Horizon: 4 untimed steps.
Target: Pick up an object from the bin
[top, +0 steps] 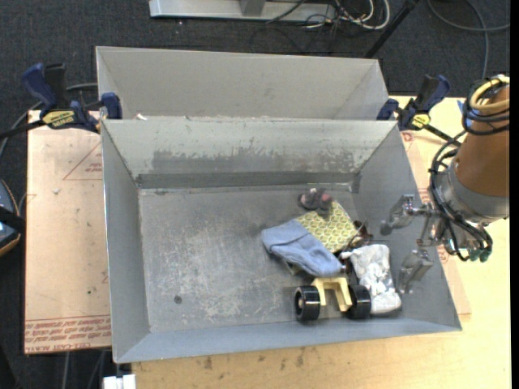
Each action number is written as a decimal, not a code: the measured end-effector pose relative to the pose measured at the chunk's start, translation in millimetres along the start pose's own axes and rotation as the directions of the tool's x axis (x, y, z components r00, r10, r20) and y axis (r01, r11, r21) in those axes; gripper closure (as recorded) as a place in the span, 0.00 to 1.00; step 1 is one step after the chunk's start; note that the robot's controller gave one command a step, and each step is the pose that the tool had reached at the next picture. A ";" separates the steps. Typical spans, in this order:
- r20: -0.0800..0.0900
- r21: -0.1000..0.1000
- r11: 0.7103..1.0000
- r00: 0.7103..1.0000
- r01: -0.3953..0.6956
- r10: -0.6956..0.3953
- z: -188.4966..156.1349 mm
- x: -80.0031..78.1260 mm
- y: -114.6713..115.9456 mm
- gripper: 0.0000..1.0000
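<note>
so the claw (408, 245) is hanging at the right side of the bin (243, 144), over the sloped right wall, with the arm (482, 168) coming in from that side. its two fingers (397, 215) are sitting apart, one toward the back and one toward the front, with a plain gap between them, and they're not gripping anything.

the closest thing to it is a white wad (375, 272), crumpled, looks like cloth or paper, can't really tell which. it's lying just left of the claw, down on the floor in the front right corner, right where the floor is meeting the right wall. whether the front finger is touching it or only hanging beside it is hard to say. its long axis is running back to front, with the front end drifting a little to the right, toward the corner. it isn't really pointing anywhere, it's just a lump that's longer than it is wide.

the rest is bunching up in a small heap left of the wad. a toy (328, 297) with black wheels and a tan body is lying along the front wall, touching the wad's left side. a blue-grey sock (298, 248) is lying behind the toy, overlapping a yellow-green patterned cloth (328, 221). a small greyish bit (315, 198) is sitting near the back wall.
</note>
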State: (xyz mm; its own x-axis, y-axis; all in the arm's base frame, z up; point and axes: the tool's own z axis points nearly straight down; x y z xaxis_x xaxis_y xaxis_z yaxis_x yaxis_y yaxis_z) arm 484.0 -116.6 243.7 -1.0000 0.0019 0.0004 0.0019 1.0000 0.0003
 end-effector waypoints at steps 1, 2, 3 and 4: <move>0.001 0.000 1.000 1.000 0.002 -0.002 -0.5 -0.5 0.4 0.00; 0.007 0.002 0.997 0.997 0.081 -0.081 60.4 -26.5 17.5 0.00; 0.007 0.001 0.989 0.989 0.151 -0.151 83.2 -92.7 65.9 0.00; 0.002 0.000 0.969 0.969 0.249 -0.249 112.4 -82.8 67.9 0.00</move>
State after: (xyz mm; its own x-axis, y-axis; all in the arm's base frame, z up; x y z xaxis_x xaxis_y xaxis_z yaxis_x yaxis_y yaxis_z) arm 566.8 -48.9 131.3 -0.9690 -0.2470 -0.0022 -0.2470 0.9690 0.0004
